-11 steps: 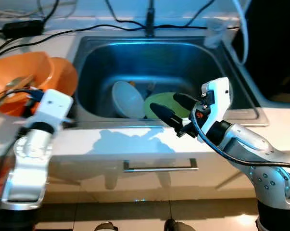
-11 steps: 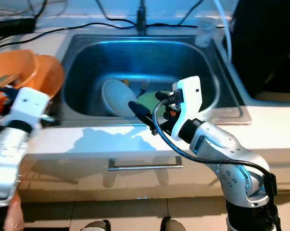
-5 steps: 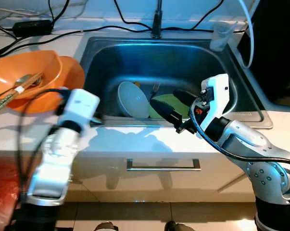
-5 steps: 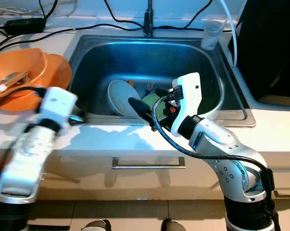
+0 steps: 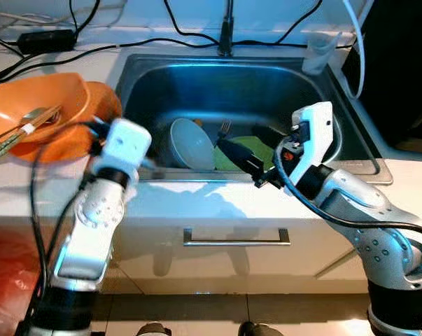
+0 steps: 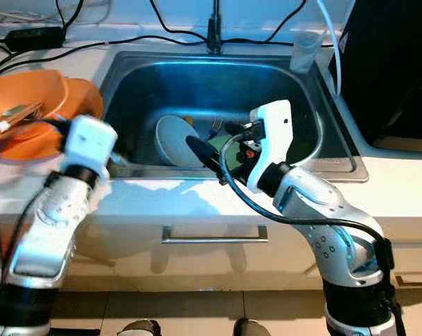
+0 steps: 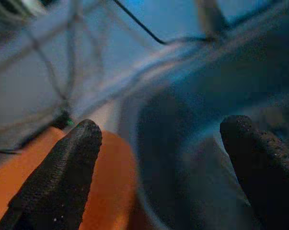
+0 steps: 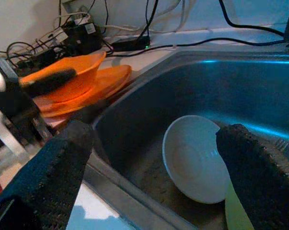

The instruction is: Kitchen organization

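A steel sink [image 5: 162,77] holds a white bowl [image 5: 192,143] leaning on its side, a green plate [image 5: 261,145] and a fork [image 5: 223,127]. My right gripper [image 5: 249,145] is open and hovers over the sink's front rim, above the green plate; its wrist view looks past both fingers at the white bowl [image 8: 194,158]. An orange bowl [image 5: 43,112] with chopsticks and a spoon sits on an orange plate [image 5: 102,98] left of the sink. My left arm's white wrist [image 5: 127,140] is at the sink's front left corner; my left gripper [image 7: 158,158] is open, empty.
Black cables and a power adapter [image 5: 46,40] run along the back counter. The faucet [image 5: 227,35] rises behind the sink, a clear cup [image 5: 318,52] stands at its back right corner, and a black appliance [image 5: 406,70] is further right. A drawer handle [image 5: 236,238] is below.
My left arm has swung up from the lower left to the sink's front left corner. The right gripper has barely moved. The camera has shifted.
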Available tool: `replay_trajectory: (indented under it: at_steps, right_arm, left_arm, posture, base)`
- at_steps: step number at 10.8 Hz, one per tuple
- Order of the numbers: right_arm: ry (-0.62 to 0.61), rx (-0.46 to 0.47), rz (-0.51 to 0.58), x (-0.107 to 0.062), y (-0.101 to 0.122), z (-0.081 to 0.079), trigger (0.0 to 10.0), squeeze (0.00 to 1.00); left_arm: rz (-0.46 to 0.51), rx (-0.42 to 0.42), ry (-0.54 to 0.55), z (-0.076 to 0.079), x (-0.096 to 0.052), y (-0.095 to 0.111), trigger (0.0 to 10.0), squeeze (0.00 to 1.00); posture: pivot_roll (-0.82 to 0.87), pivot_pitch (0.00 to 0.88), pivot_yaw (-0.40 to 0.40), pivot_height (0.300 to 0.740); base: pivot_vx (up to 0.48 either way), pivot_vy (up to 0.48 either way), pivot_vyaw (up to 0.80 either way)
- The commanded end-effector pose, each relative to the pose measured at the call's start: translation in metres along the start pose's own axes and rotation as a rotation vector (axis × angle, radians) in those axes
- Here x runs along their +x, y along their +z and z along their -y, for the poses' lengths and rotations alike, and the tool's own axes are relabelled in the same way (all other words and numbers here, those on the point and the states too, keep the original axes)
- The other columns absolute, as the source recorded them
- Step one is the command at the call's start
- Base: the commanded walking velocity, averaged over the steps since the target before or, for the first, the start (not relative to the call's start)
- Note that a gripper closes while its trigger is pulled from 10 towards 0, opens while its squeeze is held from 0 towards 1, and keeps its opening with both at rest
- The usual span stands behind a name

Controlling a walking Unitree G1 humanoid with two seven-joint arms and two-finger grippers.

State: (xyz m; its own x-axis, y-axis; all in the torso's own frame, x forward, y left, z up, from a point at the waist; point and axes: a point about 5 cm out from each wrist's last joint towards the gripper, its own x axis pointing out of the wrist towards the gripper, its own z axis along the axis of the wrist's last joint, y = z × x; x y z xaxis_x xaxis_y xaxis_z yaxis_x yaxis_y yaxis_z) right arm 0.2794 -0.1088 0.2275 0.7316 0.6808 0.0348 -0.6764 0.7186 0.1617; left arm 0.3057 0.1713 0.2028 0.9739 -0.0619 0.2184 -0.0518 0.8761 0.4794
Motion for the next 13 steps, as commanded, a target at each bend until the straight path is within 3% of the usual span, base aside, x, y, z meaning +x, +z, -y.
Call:
replay_trajectory:
  at_steps: [1,3,6,10,13]
  right_arm:
    - [0.006,-0.012,0.011,0.002,0.002,0.001,10.0,0.0]
    - [0.023,-0.008,0.011,0.008,0.0,0.002,10.0,0.0]
    - [0.025,-0.018,0.016,0.012,0.002,0.006,10.0,0.0]
    - [0.045,-0.016,0.019,0.017,0.0,0.007,10.0,0.0]
    - [0.188,0.01,-0.046,0.014,-0.014,-0.006,10.0,0.0]
  left_arm:
    - [0.009,0.013,0.072,-0.009,0.0,-0.002,10.0,1.0]
    - [0.025,0.056,0.214,-0.031,-0.008,-0.013,10.0,1.0]
    - [0.019,0.088,0.317,-0.049,-0.009,-0.019,10.0,1.0]
    - [0.073,0.089,0.351,-0.05,-0.011,-0.008,10.0,1.0]
    - [0.075,0.097,0.38,-0.054,-0.008,-0.006,10.0,1.0]
  posture:
    - [0.07,0.083,-0.01,0.74]
    - [0.09,0.076,-0.032,0.74]
    - [0.1,0.069,-0.042,0.74]
    - [0.12,0.054,-0.053,0.74]
    - [0.12,0.05,-0.045,0.74]
  base:
    - [0.0,0.0,0.0]
    - [0.0,0.0,0.0]
    - [0.0,0.0,0.0]
    - [0.0,0.0,0.0]
    - [0.0,0.0,0.0]
